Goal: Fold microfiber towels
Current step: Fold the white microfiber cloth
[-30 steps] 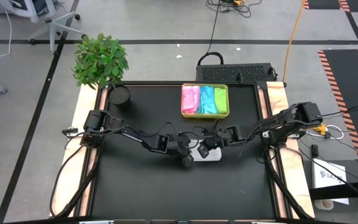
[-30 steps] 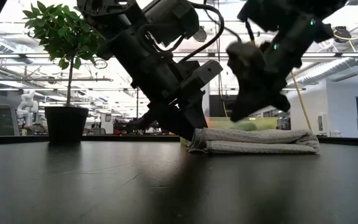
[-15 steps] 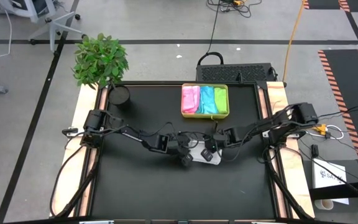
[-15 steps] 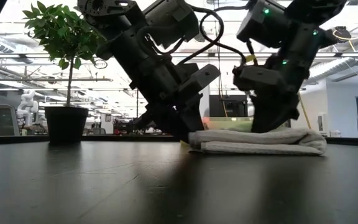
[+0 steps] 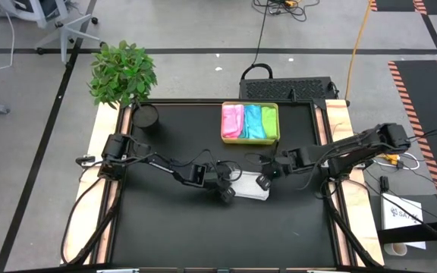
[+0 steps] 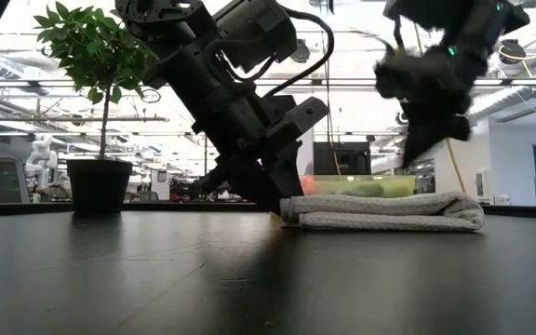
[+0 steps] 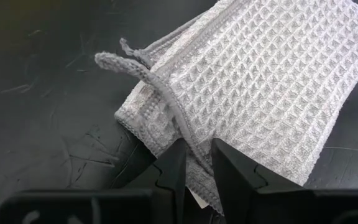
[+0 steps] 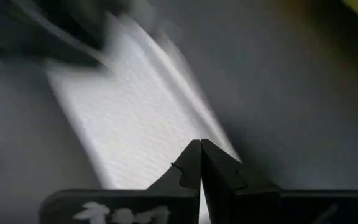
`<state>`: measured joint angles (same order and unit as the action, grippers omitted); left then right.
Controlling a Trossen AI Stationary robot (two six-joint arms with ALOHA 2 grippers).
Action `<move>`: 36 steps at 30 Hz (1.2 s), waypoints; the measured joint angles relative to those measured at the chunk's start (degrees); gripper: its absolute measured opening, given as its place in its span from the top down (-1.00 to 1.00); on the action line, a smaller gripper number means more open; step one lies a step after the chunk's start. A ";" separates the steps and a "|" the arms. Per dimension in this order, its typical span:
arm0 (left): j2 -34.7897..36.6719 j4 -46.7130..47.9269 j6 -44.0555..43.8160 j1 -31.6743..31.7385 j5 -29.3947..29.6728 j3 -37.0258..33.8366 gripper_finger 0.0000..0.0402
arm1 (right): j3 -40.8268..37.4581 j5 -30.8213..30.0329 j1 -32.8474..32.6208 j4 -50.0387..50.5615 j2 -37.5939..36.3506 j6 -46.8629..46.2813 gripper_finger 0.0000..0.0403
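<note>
A white waffle-weave towel [image 5: 250, 186] [image 6: 389, 212] lies folded flat in several layers near the middle of the black table. My left gripper [image 5: 232, 189] [image 7: 197, 146] is at its left end, shut on it. My right gripper [image 5: 264, 182] [image 6: 412, 154] hangs shut above the towel's right part, clear of it; its wrist view shows the towel [image 8: 142, 124] blurred below. Pink, teal and lime green towels lie side by side in the yellow-green tray [image 5: 278, 121] at the far side. My left gripper pinches the towel's left-end edge [image 7: 194, 134] between its two fingers, over several stacked layers. The fingers slant down from the table's left. The towel rests flat on the table, slack, and a loose hem strip [image 7: 135, 65] curls up beside the hold.
A potted plant [image 5: 124, 72] stands in its dark round pot on the table at the far left corner. The tray [image 6: 361, 186] sits right behind the towel. Bare black table lies toward the near edge.
My right gripper came down onto the towel's right part with shut fingers, then rose and drew back toward the table's right edge, tipping as it went. The towel has stayed folded on the table. My left gripper has kept its hold.
</note>
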<state>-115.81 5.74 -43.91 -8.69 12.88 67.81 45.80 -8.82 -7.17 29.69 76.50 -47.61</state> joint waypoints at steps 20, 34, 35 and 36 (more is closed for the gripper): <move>-0.04 0.42 -0.34 -0.02 -0.82 -0.04 0.60 | 0.02 6.60 -8.57 -24.55 17.01 -2.86 1.00; -0.04 1.62 -0.43 -0.04 -1.15 0.00 0.60 | 0.07 11.11 -9.85 -14.91 12.37 -2.47 1.00; -0.04 1.62 -0.43 -0.04 -1.15 0.00 0.60 | 0.07 11.11 -9.85 -13.01 11.75 -2.38 1.00; -0.04 1.62 -0.43 -0.04 -1.13 0.00 0.60 | 0.07 11.07 -9.85 -10.74 11.11 -2.29 1.00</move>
<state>-115.85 7.35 -44.34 -8.73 11.75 67.81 45.87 2.25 -17.02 18.95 87.61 -49.90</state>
